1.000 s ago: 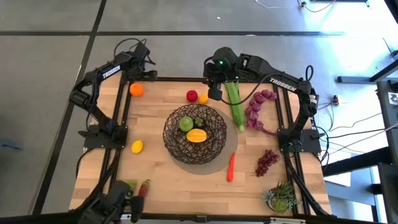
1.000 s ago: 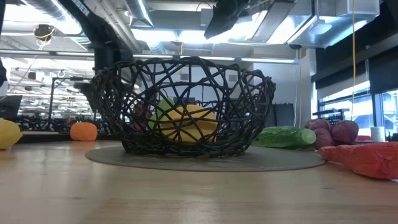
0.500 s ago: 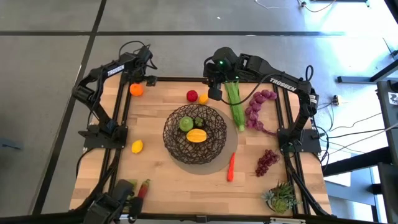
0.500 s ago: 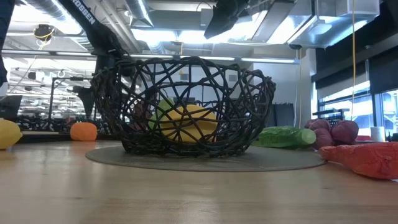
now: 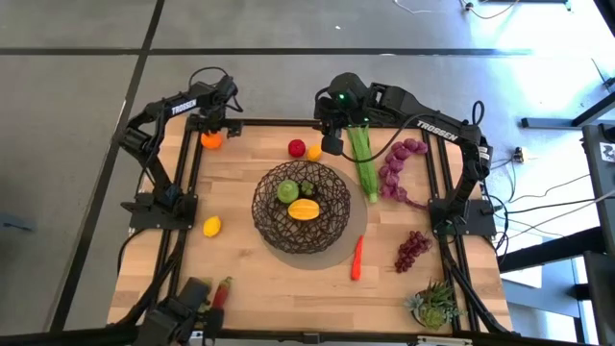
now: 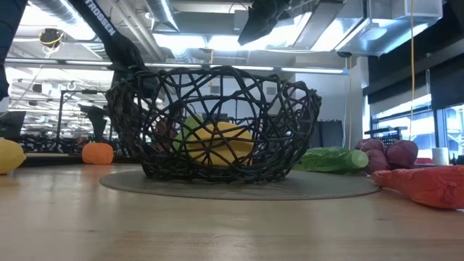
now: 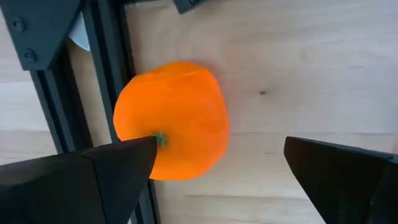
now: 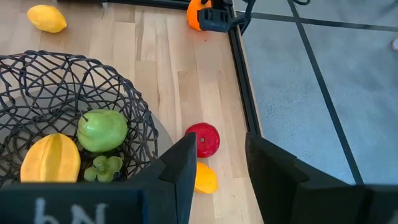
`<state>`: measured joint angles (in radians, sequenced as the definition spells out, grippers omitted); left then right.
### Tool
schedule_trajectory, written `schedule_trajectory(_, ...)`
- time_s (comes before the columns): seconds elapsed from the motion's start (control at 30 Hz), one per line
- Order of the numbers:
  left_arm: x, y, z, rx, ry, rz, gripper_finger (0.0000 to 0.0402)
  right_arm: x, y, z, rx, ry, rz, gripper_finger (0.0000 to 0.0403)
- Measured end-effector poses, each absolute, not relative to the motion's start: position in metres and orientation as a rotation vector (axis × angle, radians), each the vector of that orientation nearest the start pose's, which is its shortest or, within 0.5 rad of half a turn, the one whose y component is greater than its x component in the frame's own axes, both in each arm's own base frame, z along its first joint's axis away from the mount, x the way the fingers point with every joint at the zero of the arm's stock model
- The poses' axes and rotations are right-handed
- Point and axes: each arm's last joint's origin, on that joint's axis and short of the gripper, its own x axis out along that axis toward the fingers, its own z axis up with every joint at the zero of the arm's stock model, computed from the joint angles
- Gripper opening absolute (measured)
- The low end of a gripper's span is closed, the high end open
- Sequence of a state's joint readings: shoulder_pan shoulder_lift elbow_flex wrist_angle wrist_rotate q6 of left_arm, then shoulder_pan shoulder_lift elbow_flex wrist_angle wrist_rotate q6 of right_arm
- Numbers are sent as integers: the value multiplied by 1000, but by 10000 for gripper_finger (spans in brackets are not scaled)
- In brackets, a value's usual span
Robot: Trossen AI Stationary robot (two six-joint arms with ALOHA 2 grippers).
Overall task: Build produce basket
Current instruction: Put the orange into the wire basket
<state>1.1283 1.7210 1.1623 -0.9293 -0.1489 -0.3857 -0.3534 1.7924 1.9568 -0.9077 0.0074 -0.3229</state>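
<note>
Even, bright overhead light fills the high view — the wooden counter (image 5: 250, 259) carries only short, soft shadows, and the floor glares white toward 1 o'clock. In the low view, ceiling light strips (image 6: 196, 40) blow out behind the wire basket (image 6: 217, 123), leaving it silhouetted; the nearest counter surface is soft. The left wrist view shows its dark fingers (image 7: 93, 180) blurred — the orange (image 7: 171, 118) is sharp, evenly lit.

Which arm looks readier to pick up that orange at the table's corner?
The left arm, I'd judge. Its tool hangs open right over the orange, one finger either side. The right tool waits by the red apple.
</note>
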Motion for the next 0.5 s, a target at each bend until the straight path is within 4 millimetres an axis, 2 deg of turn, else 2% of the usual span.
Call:
schedule_trajectory(0.2, 127, 272, 190, -1098, 1252, 1226, 349, 357, -132, 395, -176, 782, -221, 133)
schedule_trajectory(0.4, 133, 262, 190, -1141, 1317, 1069, 349, 357, -132, 395, -176, 782, -221, 133)
schedule_trajectory(0.5, 137, 257, 190, -1114, 1359, 1020, 349, 357, -132, 395, -176, 782, -221, 133)
